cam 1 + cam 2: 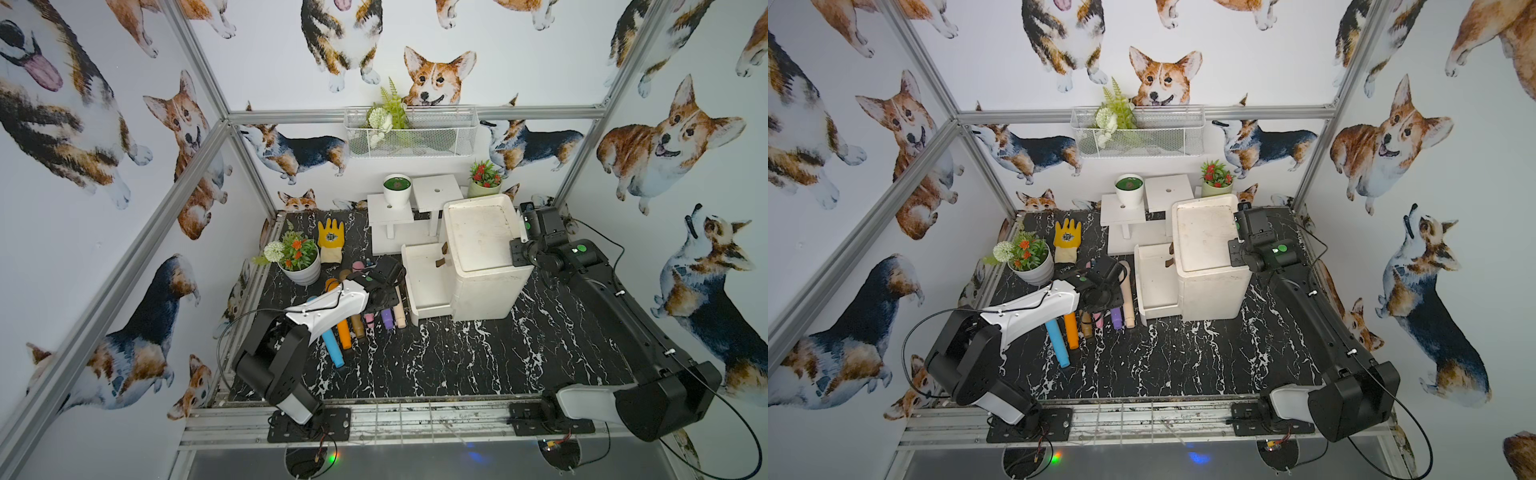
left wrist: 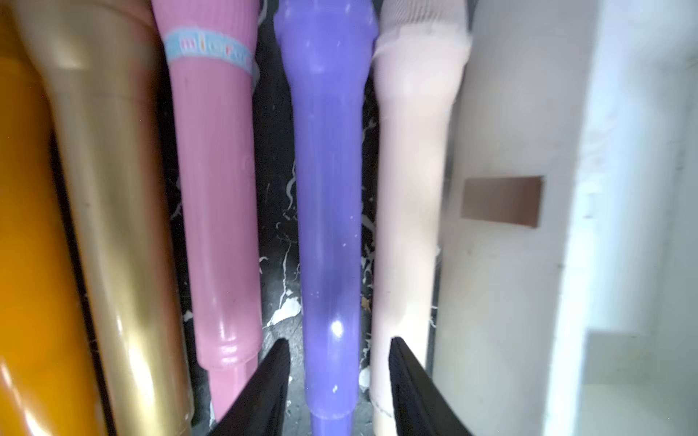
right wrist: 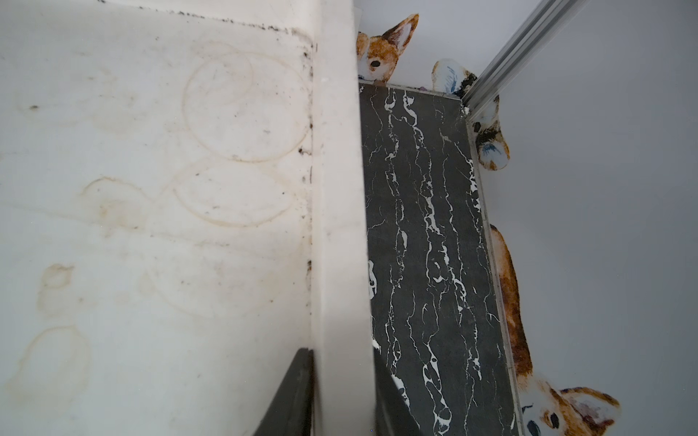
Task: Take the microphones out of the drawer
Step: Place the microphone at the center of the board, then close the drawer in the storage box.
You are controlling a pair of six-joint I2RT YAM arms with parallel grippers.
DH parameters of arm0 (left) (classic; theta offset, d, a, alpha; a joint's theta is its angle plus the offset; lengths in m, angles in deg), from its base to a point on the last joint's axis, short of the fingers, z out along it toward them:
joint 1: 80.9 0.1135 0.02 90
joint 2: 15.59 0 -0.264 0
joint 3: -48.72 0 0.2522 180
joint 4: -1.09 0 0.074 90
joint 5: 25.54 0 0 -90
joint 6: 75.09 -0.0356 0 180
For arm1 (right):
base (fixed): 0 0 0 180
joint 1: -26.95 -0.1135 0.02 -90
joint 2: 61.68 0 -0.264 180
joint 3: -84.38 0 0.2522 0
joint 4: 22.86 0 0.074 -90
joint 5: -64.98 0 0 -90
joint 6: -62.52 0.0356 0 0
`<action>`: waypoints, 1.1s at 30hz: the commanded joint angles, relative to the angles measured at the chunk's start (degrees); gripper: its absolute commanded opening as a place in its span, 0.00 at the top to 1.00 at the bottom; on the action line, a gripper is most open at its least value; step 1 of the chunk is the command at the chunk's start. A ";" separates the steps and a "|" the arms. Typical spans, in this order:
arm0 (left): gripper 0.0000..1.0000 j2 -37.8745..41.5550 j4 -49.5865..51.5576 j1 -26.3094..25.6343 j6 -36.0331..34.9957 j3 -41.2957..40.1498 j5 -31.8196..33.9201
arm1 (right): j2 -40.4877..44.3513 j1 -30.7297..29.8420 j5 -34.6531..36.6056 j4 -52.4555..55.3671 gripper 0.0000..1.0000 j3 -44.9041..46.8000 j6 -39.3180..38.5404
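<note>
Left end effector (image 2: 338,341) half-open astride the purple microphone (image 2: 325,188); right end effector (image 3: 340,355) tight on the cabinet rim (image 3: 336,188).

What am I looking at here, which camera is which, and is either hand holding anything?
Two robot arms work over a marbled table. Both top views look down on the whole scene; each wrist view rides on one arm. The left hand is open, straddling the purple microphone, which lies on the table among other microphones, beside the open drawer. The drawer looks empty. The right hand is clamped on the raised rim of the white cabinet.
</note>
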 commanded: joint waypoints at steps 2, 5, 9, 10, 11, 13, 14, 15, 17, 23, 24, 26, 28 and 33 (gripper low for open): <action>0.62 3.49 -2.63 0.30 -3.15 0.46 -0.30 | -2.52 -0.93 -8.53 15.41 0.74 2.00 -2.64; 0.77 4.39 -5.95 0.83 -3.36 0.11 -3.23 | -2.52 -0.93 -8.52 15.50 0.74 1.94 -2.56; 1.00 3.22 -8.41 1.47 -3.38 0.24 -5.03 | -2.26 -0.93 -8.51 15.47 0.74 2.06 -2.56; 1.00 2.81 -8.82 1.68 -3.26 0.33 -5.42 | -2.18 -0.88 -8.53 15.46 0.74 2.16 -2.60; 1.00 2.21 -9.42 1.81 -3.32 0.46 -6.16 | -2.09 -0.92 -8.53 15.47 0.74 2.16 -2.56; 1.00 1.15 -11.22 2.28 -3.31 0.55 -7.44 | -1.94 -0.93 -8.52 15.41 0.74 2.35 -2.61; 1.00 0.61 -11.80 2.41 -3.24 0.63 -7.79 | -1.93 -0.97 -8.51 15.41 0.74 2.40 -2.64; 1.00 0.02 -12.27 2.68 -3.08 0.79 -8.14 | -1.93 -0.93 -8.48 15.41 0.74 2.40 -2.63; 1.00 -1.55 -13.45 3.20 -2.89 1.28 -9.36 | -1.94 -0.97 -8.53 15.41 0.74 2.35 -2.64; 1.00 -6.99 -16.24 4.28 -2.18 3.58 -12.82 | -1.74 -0.99 -8.27 15.57 0.74 2.39 -2.65; 1.00 -7.87 -16.35 4.33 -2.18 4.23 -13.07 | -1.82 -1.01 -8.27 15.59 0.74 2.33 -2.73; 1.00 -9.48 -16.34 4.32 -2.18 5.25 -13.29 | -2.07 -0.98 -8.27 15.75 0.74 2.06 -2.73; 1.00 -10.98 -16.44 4.28 -2.18 5.97 -13.49 | -2.48 -0.97 -8.24 16.10 0.74 1.62 -2.73; 1.00 -12.85 -17.05 4.32 -2.00 6.77 -13.99 | -3.18 -1.01 -8.38 16.55 0.74 0.87 -2.73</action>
